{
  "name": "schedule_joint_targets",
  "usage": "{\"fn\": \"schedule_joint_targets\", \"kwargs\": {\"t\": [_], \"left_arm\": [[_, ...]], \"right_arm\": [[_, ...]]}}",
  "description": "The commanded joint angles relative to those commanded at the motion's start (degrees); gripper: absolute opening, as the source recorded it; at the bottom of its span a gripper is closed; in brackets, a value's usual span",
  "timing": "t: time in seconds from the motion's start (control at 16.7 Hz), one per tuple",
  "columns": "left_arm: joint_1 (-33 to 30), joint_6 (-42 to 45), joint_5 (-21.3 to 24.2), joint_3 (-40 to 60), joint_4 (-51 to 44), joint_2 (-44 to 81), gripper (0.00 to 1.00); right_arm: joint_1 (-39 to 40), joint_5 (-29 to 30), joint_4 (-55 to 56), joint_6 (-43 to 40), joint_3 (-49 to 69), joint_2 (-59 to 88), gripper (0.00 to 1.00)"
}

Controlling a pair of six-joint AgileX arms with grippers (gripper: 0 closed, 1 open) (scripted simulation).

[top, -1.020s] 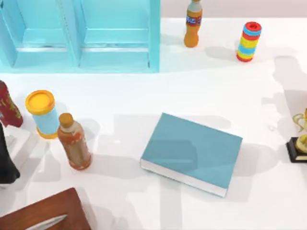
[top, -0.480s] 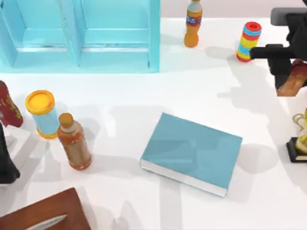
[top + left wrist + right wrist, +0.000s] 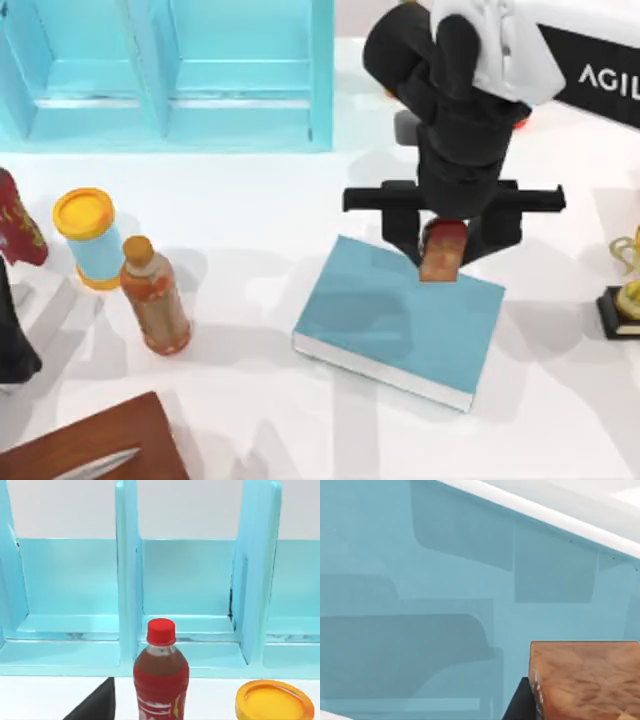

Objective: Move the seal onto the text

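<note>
A: Seal [image 3: 441, 250]?
B: Mottled orange-red stone block, clenched in right gripper [image 3: 443, 248], over the far edge of the text [image 3: 400, 320] (plain teal cover, white page edges).
A: Left arm [image 3: 14, 335]?
B: Parked well left of text.

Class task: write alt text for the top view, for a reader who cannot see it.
The right end effector holds the seal above the far edge of the teal book on a white table. A blue shelf unit stands behind, bottles at left.
</note>
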Motion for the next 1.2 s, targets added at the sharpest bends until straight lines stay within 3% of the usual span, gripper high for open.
{"fn": "schedule_joint_targets", "kwargs": {"t": [0.18, 0.84, 1.2], "left_arm": [[0.0, 0.0, 0.0, 0.0, 0.0, 0.0, 1.0], [0.0, 0.0, 0.0, 0.0, 0.0, 0.0, 1.0], [0.0, 0.0, 0.0, 0.0, 0.0, 0.0, 1.0]], "right_arm": [[3.62, -0.43, 1.1, 2.94, 0.15, 1.6, 0.0], [3.79, -0.46, 0.1, 3.06, 1.06, 1.53, 0.0], [3.79, -0.46, 0.1, 3.06, 1.06, 1.53, 0.45]]}}
